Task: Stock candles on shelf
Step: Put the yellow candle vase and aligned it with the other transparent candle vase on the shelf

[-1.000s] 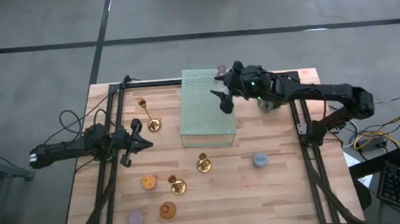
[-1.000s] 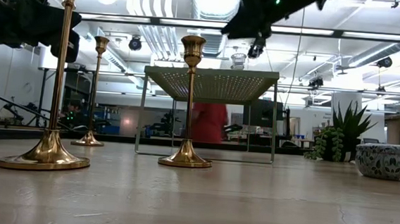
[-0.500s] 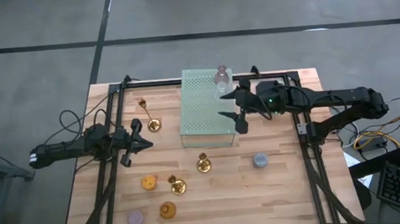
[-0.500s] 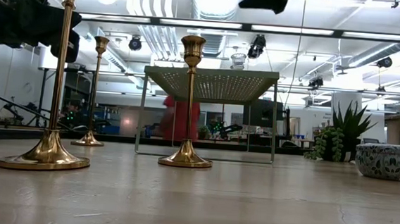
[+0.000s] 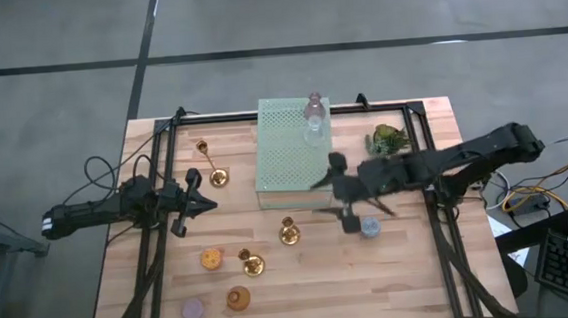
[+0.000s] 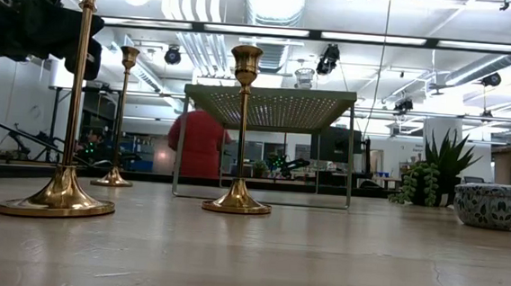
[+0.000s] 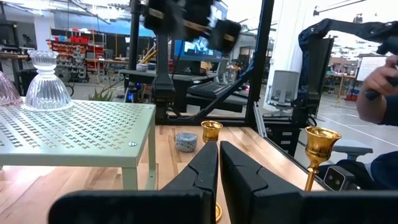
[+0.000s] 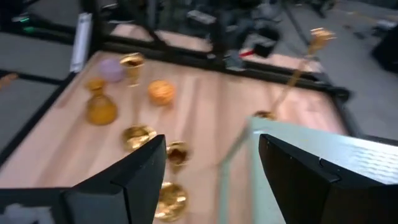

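The mint-green shelf point(image 5: 289, 154) stands at the table's far middle. A mauve-pink candle point(image 5: 313, 101) and a clear glass one point(image 5: 313, 127) stand on its top at the far right; both also show in the left wrist view, the clear one point(image 7: 45, 87) beside the pink one point(image 7: 5, 90). A pale blue candle point(image 5: 370, 227) stands on the table near the shelf's right. Orange point(image 5: 211, 257), amber point(image 5: 238, 299) and lilac point(image 5: 192, 310) candles stand near the front left. My right gripper point(image 5: 337, 195) is open and empty, above the table beside the shelf's near right corner. My left gripper point(image 5: 194, 195) is shut, left of the shelf.
Three brass candlesticks point(image 5: 213, 172) point(image 5: 289, 232) point(image 5: 251, 265) stand on the table around the shelf's left and near sides. A small green plant point(image 5: 387, 139) stands right of the shelf. A black frame point(image 5: 156, 188) runs along the table's sides. A person in red point(image 6: 199, 144) moves in the room behind.
My right gripper has drawn back from over the shelf's far right corner toward the table's near edge, past the shelf's near right corner, staying open. The clear candle now stands uncovered on the shelf top beside the mauve-pink one.
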Controlling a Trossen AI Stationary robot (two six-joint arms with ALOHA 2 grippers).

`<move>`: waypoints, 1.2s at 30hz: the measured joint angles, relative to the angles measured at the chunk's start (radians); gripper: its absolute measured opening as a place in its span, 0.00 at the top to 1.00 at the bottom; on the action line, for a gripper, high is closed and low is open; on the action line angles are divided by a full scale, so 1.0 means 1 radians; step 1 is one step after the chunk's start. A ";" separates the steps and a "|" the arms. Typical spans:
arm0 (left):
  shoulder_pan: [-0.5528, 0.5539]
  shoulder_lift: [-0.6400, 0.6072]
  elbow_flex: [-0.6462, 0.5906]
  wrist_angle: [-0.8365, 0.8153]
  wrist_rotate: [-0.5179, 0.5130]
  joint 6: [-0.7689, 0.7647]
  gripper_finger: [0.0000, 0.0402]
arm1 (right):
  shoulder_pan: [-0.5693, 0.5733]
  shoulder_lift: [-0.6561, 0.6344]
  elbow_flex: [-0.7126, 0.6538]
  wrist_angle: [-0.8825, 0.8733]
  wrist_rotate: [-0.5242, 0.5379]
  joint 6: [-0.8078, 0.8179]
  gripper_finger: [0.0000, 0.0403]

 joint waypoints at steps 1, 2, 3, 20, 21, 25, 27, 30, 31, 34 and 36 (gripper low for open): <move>0.000 0.000 0.000 0.000 0.000 0.000 0.95 | 0.019 0.013 -0.001 0.004 -0.001 0.010 0.39; 0.000 0.000 0.000 0.000 0.000 0.000 0.95 | 0.037 0.028 -0.002 0.011 -0.001 0.021 0.39; 0.000 0.000 0.000 0.000 0.000 0.000 0.95 | 0.055 0.042 -0.002 0.024 -0.001 0.031 0.39; 0.000 0.003 0.000 -0.002 0.000 0.000 0.95 | 0.269 0.458 0.024 0.498 0.003 0.186 0.40; 0.000 0.003 0.000 -0.004 0.000 0.000 0.95 | 0.273 0.487 0.030 0.556 0.003 0.193 0.40; 0.000 0.004 0.000 -0.008 0.000 0.000 0.95 | 0.282 0.599 0.069 0.655 0.003 0.195 0.38; 0.000 0.004 0.000 -0.008 0.000 0.000 0.95 | 0.279 0.644 0.106 0.657 0.005 0.205 0.36; 0.000 0.004 0.000 -0.009 0.000 0.000 0.95 | 0.269 0.711 0.169 0.666 0.011 0.222 0.32; 0.000 0.004 0.000 -0.011 0.000 0.000 0.95 | 0.269 0.737 0.189 0.665 0.012 0.224 0.31; 0.000 0.005 0.000 -0.017 0.000 0.000 0.95 | 0.269 0.818 0.255 0.655 0.014 0.224 0.26; 0.000 0.005 0.000 -0.017 0.000 0.000 0.95 | 0.270 0.858 0.301 0.654 0.014 0.224 0.22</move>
